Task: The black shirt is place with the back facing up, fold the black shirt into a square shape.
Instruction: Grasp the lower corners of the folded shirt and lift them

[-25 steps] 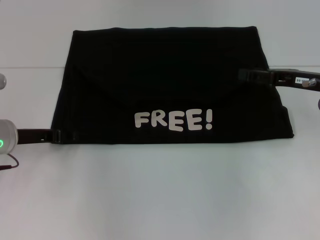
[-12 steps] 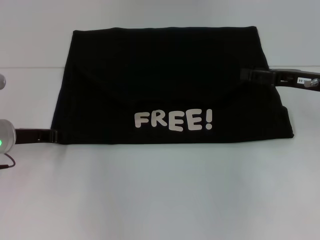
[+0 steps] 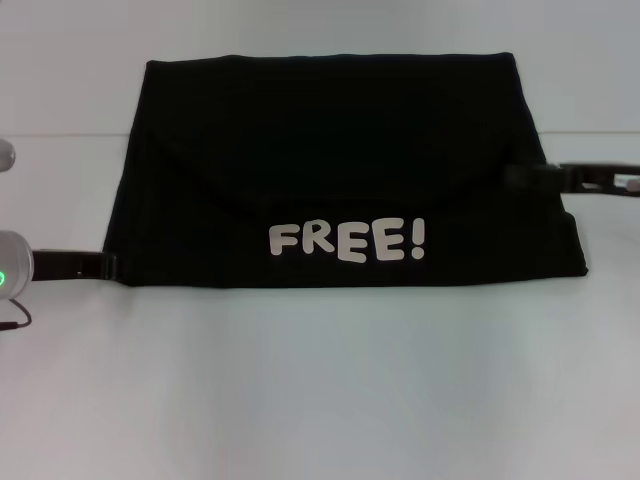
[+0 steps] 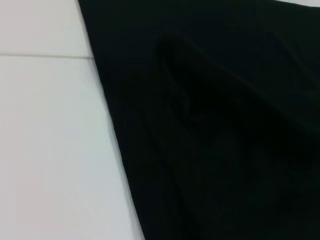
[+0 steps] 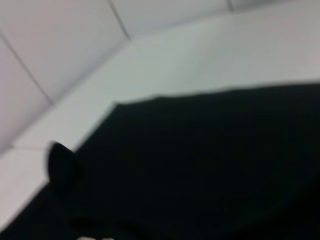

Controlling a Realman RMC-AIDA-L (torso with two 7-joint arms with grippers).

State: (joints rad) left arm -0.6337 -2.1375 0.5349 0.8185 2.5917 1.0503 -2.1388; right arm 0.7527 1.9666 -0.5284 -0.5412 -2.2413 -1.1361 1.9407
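Note:
The black shirt [image 3: 330, 170] lies folded into a wide, roughly rectangular shape on the white table. White letters "FREE!" [image 3: 347, 241] show on its near flap. My left gripper [image 3: 108, 266] lies low at the shirt's near left corner, its tip just at the fabric edge. My right gripper [image 3: 522, 177] reaches in from the right and hovers above the shirt's right edge about halfway along. The left wrist view shows the shirt's left edge and a fold [image 4: 225, 125]. The right wrist view shows dark fabric [image 5: 200, 165] filling its lower part.
The white table [image 3: 320, 390] stretches wide in front of the shirt and on both sides. A seam line in the surface runs behind the shirt's far half [image 3: 60, 134]. White panelled surfaces [image 5: 60, 45] show beyond the shirt in the right wrist view.
The left gripper has closed at the shirt's near left corner; the right one has moved slightly, staying at the right edge. The shirt has kept its shape.

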